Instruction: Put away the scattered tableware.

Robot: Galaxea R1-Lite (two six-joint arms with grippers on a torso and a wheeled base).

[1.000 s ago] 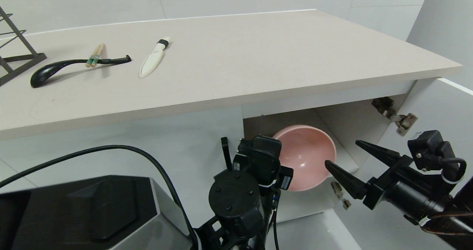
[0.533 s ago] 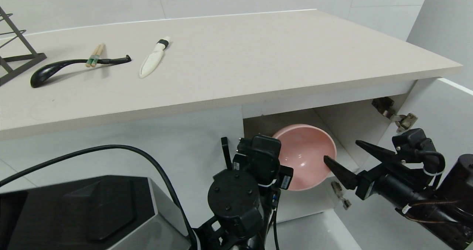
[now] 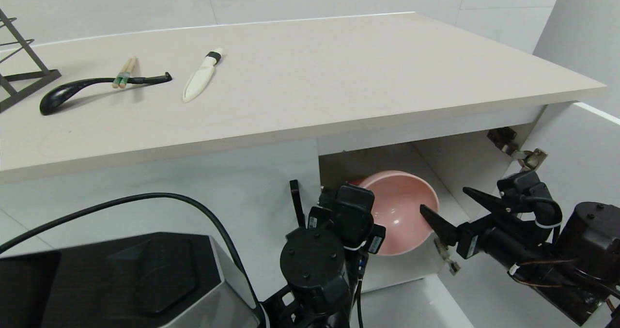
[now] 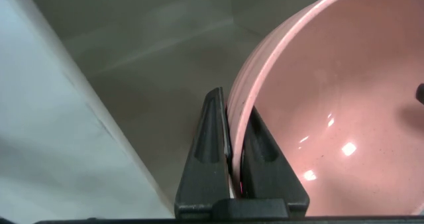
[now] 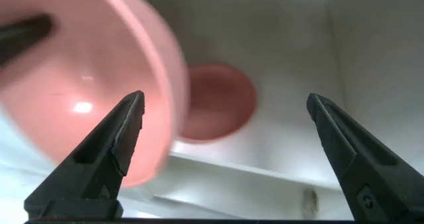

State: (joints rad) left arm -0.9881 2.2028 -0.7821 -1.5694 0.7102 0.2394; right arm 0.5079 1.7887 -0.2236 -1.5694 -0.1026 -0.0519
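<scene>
Two pincers stand at the mouth of the open cupboard (image 3: 460, 158) under the counter (image 3: 310, 76).

Left pincer (image 4: 232, 106): fingers drawn narrow and clamped on the rim of the pink bowl (image 3: 404, 207), one finger inside the wall and one outside. The arm rises from below with the wrist level with the cupboard mouth. The bowl is carried tilted, its hollow facing outward.

Right pincer (image 3: 444, 198): fingers spread wide, gripping nothing. The forearm runs in from the right, fingers pointing at the bowl's rim opposite the left pincer. The nearer fingertip is just beside that rim; contact cannot be judged.

Beyond the right pincer, a smaller pink dish (image 5: 222, 101) lies on the cupboard floor.

Well above and left of both pincers, on the counter, are a black ladle (image 3: 72, 88), chopsticks (image 3: 125, 72) over its handle, and a white knife (image 3: 201, 78).
</scene>
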